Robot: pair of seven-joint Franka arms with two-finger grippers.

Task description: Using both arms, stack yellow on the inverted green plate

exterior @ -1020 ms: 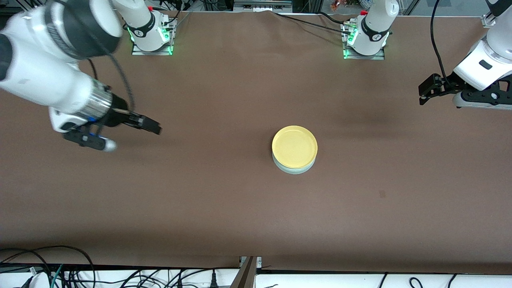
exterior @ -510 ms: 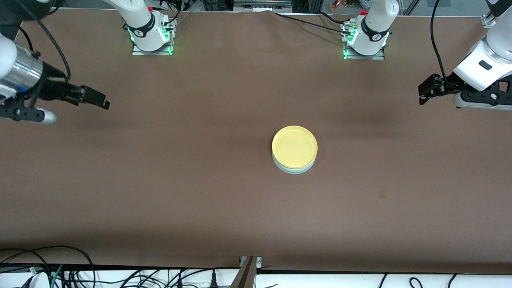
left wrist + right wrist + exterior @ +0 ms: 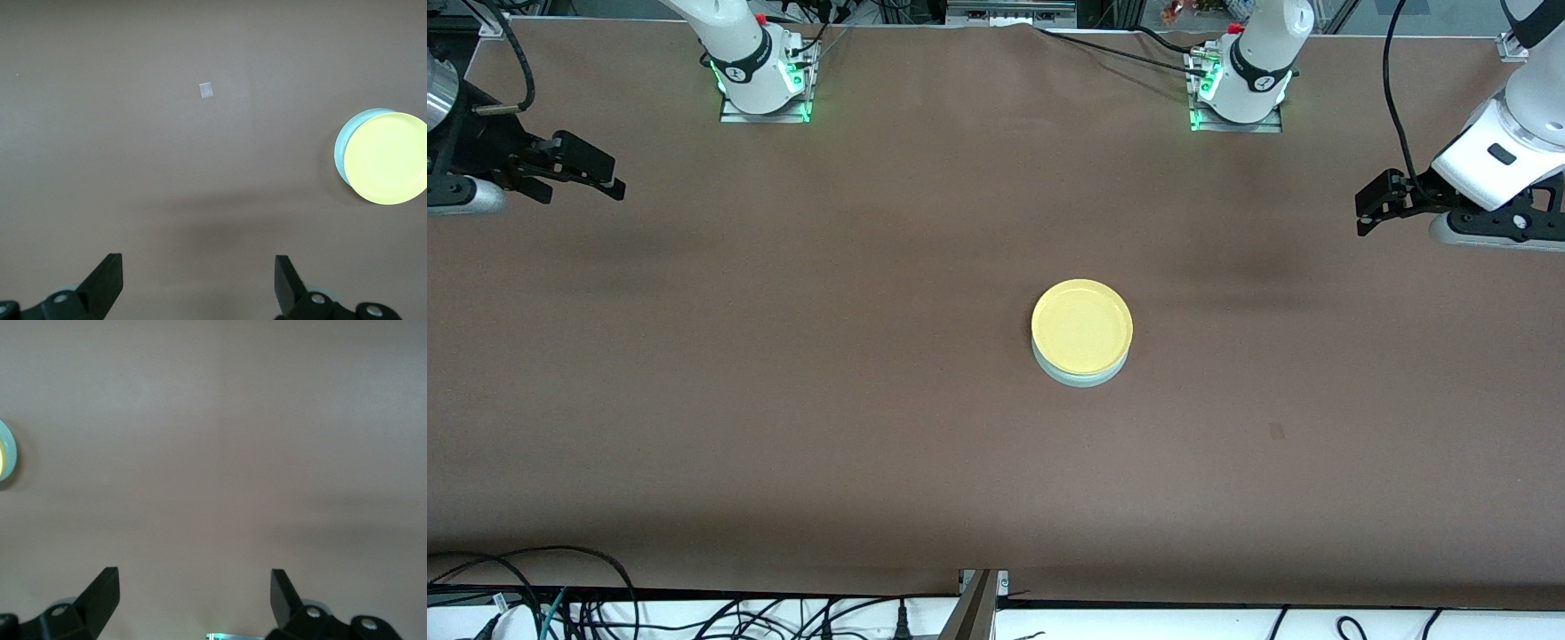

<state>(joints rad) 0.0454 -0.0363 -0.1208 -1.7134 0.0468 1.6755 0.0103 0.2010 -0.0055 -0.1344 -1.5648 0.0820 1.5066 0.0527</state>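
**A:** Two plates, one stack: yellow (image 3: 1082, 325) sits on the green plate (image 3: 1080, 377), mid-counter (image 3: 871, 400), somewhat toward the left arm's end. Placement looks done to me.

**B:** Claws?

**A:** Left claw (image 3: 1371, 203) is over the counter's edge at its own end, well apart from the stack, fingers spread, nothing in them. Right claw (image 3: 587, 169) is over the other end, also released and empty. Both wrist views show wide gaps between the fingers.

**B:** So what's the step?

**A:** My read: park and finish. Do it well by leaving both arms high and clear of the stack, no sweep across the middle, no re-grip.

**B:** Stack quality?

**A:** Yellow is glossy, plain, rim up, bright. Green is pale mint, only a crescent showing on the side nearer the front camera. In the left wrist view yellow (image 3: 387, 158) sits slightly off-centre over green (image 3: 341, 148). Can't confirm green is inverted, too little of it shows.

**B:** Risk?

**A:** Small offset, looks stable. Leave it.
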